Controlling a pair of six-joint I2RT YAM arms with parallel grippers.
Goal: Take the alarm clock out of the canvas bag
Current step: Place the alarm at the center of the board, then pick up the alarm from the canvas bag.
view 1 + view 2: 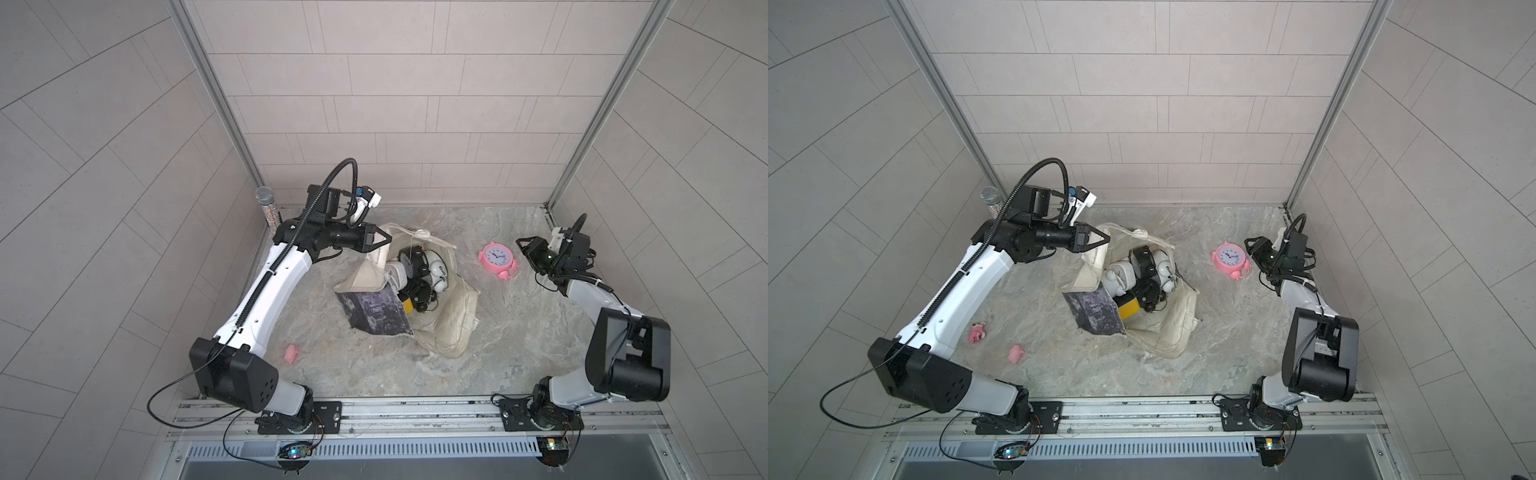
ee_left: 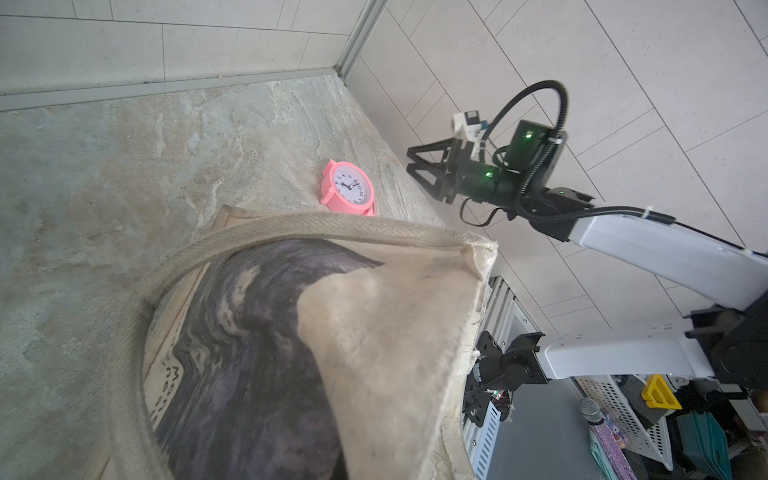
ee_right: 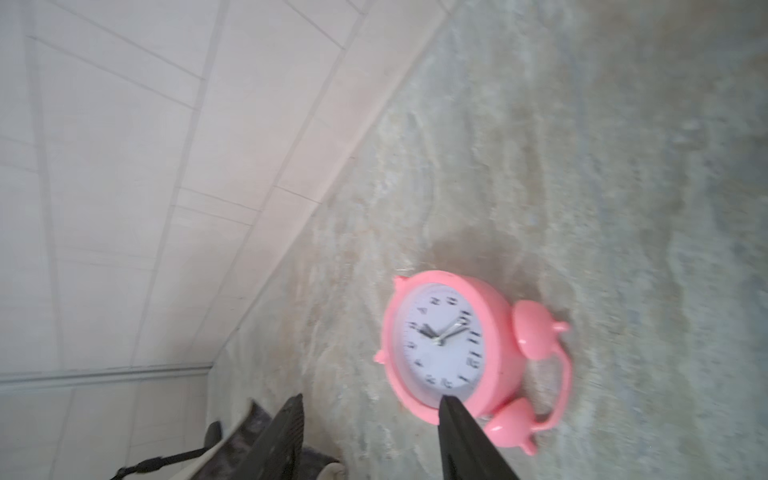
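A pink twin-bell alarm clock [image 1: 496, 259] [image 1: 1230, 259] lies on the stone tabletop, outside the canvas bag [image 1: 453, 332] [image 1: 1167, 336] and to its right. My right gripper [image 1: 527, 255] [image 3: 372, 399] is open just right of the clock [image 3: 457, 353], holding nothing; one fingertip overlaps the clock's rim in the right wrist view. My left gripper [image 1: 386, 239] [image 1: 1106, 240] is shut on the bag's back-left rim and holds the mouth up. The bag's cloth [image 2: 374, 332] hides those jaws in the left wrist view. White and black clocks [image 1: 419, 270] and a yellow item remain in the bag.
A glittery microphone [image 1: 266, 205] stands in the back-left corner. Small pink toys [image 1: 291, 353] [image 1: 978, 332] lie front left of the bag. Tiled walls close in on three sides, and a metal rail [image 1: 415, 411] runs along the front.
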